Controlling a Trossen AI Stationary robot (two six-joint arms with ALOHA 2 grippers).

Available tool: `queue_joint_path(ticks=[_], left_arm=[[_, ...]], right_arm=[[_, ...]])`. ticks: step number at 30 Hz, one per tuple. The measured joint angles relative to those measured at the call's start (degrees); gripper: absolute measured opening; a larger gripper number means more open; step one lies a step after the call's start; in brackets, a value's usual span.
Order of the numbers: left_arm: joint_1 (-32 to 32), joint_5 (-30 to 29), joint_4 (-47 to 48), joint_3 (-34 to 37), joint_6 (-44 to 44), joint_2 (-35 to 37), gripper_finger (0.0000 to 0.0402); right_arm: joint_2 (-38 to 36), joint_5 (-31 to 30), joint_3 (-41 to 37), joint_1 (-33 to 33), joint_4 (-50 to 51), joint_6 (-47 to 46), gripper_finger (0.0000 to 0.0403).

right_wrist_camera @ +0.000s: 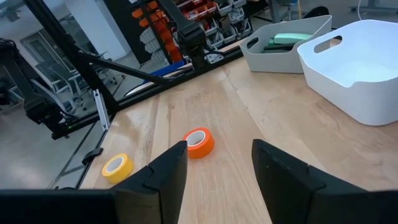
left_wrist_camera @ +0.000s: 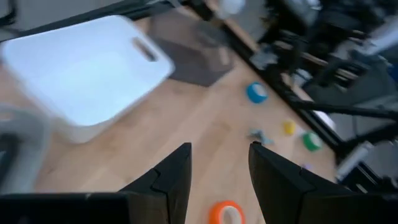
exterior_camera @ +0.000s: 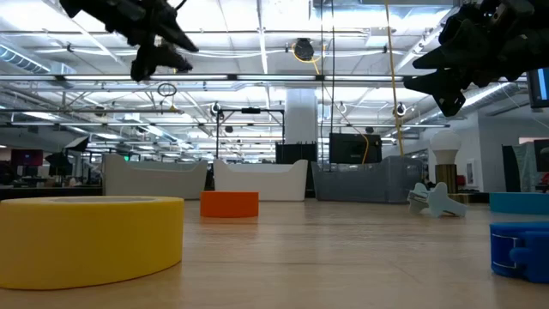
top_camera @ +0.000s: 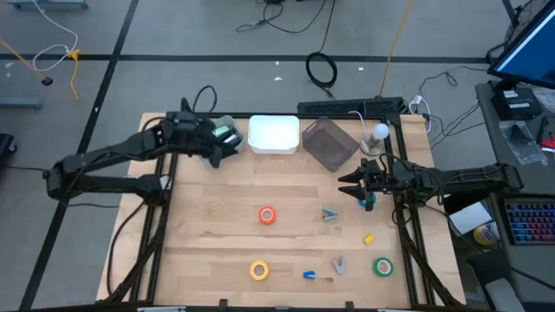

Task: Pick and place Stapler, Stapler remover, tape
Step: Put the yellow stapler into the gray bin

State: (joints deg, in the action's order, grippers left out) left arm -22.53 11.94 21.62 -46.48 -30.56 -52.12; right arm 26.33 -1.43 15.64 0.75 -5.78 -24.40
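Observation:
My left gripper [top_camera: 231, 151] hangs open above the table's far left, beside a light grey bin [right_wrist_camera: 283, 53] in which a green stapler [right_wrist_camera: 287, 39] lies. My right gripper [top_camera: 350, 184] stands open and level at the right, with nothing between its fingers. On the wood lie four tape rolls: an orange tape roll [top_camera: 267, 215], a yellow one [top_camera: 259, 270], a green one [top_camera: 382, 266] and a blue one [left_wrist_camera: 256, 92], which lies below my right arm. Two grey stapler removers [top_camera: 330, 213] [top_camera: 339, 264] lie between them.
A white bin [top_camera: 274, 135] and a dark grey bin [top_camera: 329, 144] stand along the far edge. A small yellow bit [top_camera: 368, 237] and a small blue bit [top_camera: 308, 275] lie near the front right. Bare wood lies at the table's left front.

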Motion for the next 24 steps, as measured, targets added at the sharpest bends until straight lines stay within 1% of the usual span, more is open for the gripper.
queue_joint_path(ticks=[6,10,12,14,18,21,24], left_arm=[[7.4,-1.4,-4.9,0.0,3.0,0.0,0.0159],[10.7,-1.6,-5.7,0.0,2.2,0.0,0.0159],[12.3,-3.2,-5.4,0.0,1.9,0.0,0.0159],[13.9,-6.0,-5.5,0.0,2.0,0.0,0.0159],[16.8,-11.6,-5.6,0.0,4.0,0.0,0.0159],[18.9,-12.0,-7.1,0.0,6.3,0.1,0.0159],[21.1,-12.0,-8.7,0.0,8.8,0.1,0.0159]], right_arm=[[0.0,0.0,0.0,0.0,0.0,-0.7,0.0174],[0.0,0.0,0.0,0.0,0.0,-3.4,0.0169],[0.0,0.1,0.0,0.0,-0.4,-3.9,0.0167],[0.0,0.7,0.0,0.1,-1.9,-3.2,0.0165],[0.0,5.9,0.0,0.1,-7.3,1.2,0.0161],[0.0,9.9,0.0,0.1,-10.7,3.8,0.0154],[0.0,12.3,0.0,0.2,-12.0,4.3,0.0142]])
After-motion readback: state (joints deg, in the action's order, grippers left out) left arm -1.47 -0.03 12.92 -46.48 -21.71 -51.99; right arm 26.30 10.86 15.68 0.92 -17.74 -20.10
